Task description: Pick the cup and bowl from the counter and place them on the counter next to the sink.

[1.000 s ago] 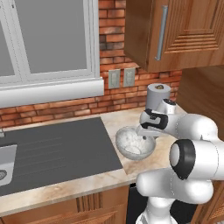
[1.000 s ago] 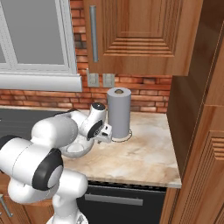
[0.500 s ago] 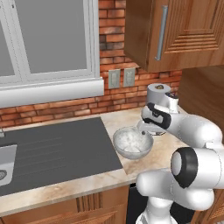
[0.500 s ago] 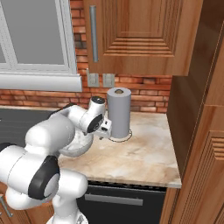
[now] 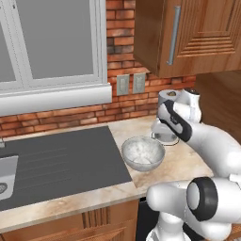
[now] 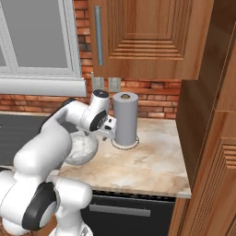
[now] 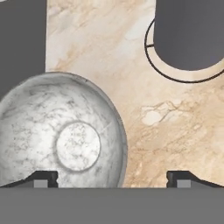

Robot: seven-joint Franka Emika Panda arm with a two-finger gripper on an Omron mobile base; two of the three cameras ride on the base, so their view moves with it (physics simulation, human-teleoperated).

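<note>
The bowl (image 5: 143, 153) stands upright on the worktop (image 5: 183, 162) in the lower middle of the left base view, just to the right of the dark sink (image 5: 56, 164) unit's edge. In the right base view the bowl (image 6: 83, 147) shows at centre left, partly behind the white arm. In the hand view the bowl (image 7: 61, 135) takes up the lower left of the frame, with the flat round bottom of its inside clear to see and its rim touching nothing.

The gripper (image 7: 112, 178) hangs above the worktop with its jaws spread wide and nothing between them. One dark fingertip (image 7: 43, 178) stands over the bowl's lower edge in the hand view; the other sits over bare marbled stone at the lower right. In the left base view the gripper (image 5: 165, 133) is at centre right, just above and to the right of the bowl; in the right base view the gripper (image 6: 109, 131) sits between the bowl and the paper towel roll.

The paper towel roll (image 6: 125, 118) stands upright on a thin ringed base, near the brick wall (image 6: 152, 99). In the hand view the paper towel roll (image 7: 188, 35) is at the upper right, apart from the bowl. In the left base view the paper towel roll (image 5: 165, 97) is mostly hidden behind the arm.

A wooden wall cabinet (image 5: 197, 35) hangs at the upper right of the left base view, a window (image 5: 47, 47) at its upper left.
</note>
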